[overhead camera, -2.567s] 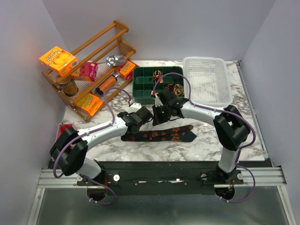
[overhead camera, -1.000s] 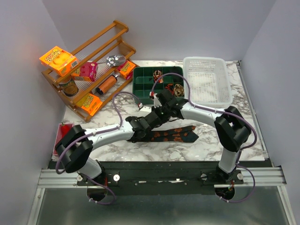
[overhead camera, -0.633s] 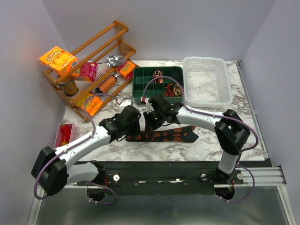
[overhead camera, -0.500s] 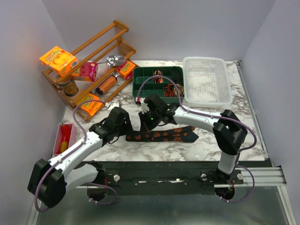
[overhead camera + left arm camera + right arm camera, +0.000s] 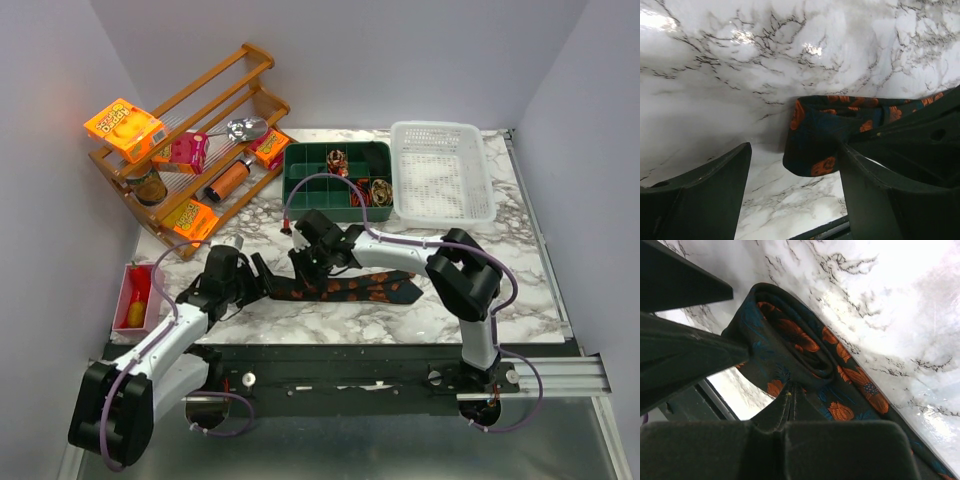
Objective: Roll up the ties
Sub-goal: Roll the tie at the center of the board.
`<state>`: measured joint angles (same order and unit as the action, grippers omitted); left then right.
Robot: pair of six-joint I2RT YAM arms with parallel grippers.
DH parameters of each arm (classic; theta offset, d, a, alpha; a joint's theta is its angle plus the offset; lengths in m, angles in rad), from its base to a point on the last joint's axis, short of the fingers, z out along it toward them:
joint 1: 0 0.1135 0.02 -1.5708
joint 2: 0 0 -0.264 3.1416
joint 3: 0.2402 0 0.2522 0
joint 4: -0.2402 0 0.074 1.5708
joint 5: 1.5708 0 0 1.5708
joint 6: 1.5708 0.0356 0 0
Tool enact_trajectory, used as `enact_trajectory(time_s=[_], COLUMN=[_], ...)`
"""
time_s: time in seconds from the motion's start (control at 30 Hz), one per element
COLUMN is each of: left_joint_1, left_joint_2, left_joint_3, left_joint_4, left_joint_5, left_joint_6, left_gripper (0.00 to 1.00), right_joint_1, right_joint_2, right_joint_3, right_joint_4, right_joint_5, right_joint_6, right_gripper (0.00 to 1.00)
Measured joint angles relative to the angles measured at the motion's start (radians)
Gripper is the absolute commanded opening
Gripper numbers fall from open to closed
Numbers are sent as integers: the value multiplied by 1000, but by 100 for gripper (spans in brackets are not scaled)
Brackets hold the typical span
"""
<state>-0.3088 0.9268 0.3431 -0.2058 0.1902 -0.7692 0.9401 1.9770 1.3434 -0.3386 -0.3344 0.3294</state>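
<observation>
At the near edge of the marble table (image 5: pixel 520 300), my two arms reach inward to one spot left of centre. My left gripper (image 5: pixel 794 150) is low over the surface with its jaws spread wide. The folded end of the tie (image 5: pixel 812 135) lies between its fingers (image 5: pixel 705 190), nearer the right-hand one, and they are not closed on the fabric. My right gripper (image 5: pixel 790 395) has its jaws pressed together, the tips set against that same folded end; I cannot tell whether cloth is caught between them. From the fold, the tie, dark with orange blotches, runs flat to the right across the marble and under my right forearm, its wide end pointing right. A red bin (image 5: pixel 128 283) holding something yellow stands at the left border, level with my left wrist. Farther back sits a green compartment tray (image 5: pixel 300 190), with small patterned coils (image 5: pixel 379 188) in some of its cells. A white basket (image 5: pixel 440 210) is just beside it on the right. Farthest left, a wooden rack (image 5: pixel 215 75) leans, carrying orange packets (image 5: pixel 124 128) and other small goods.
</observation>
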Motion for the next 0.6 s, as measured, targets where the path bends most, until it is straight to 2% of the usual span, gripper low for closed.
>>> enact_trajectory(time_s=[0.23, 0.6], left_joint_1=[6, 8], left_joint_2=[41, 143], left_joint_3=[-55, -138], left_joint_4=[161, 443], left_joint_5=[84, 145], left_joint_6=[-8, -39], left_gripper=[74, 50], right_joint_1=[-6, -60], right_joint_2=[8, 11], right_joint_3=[10, 5], right_joint_4=[0, 1], right_joint_5=[11, -15], right_joint_6=[-1, -20], right_gripper=[1, 2])
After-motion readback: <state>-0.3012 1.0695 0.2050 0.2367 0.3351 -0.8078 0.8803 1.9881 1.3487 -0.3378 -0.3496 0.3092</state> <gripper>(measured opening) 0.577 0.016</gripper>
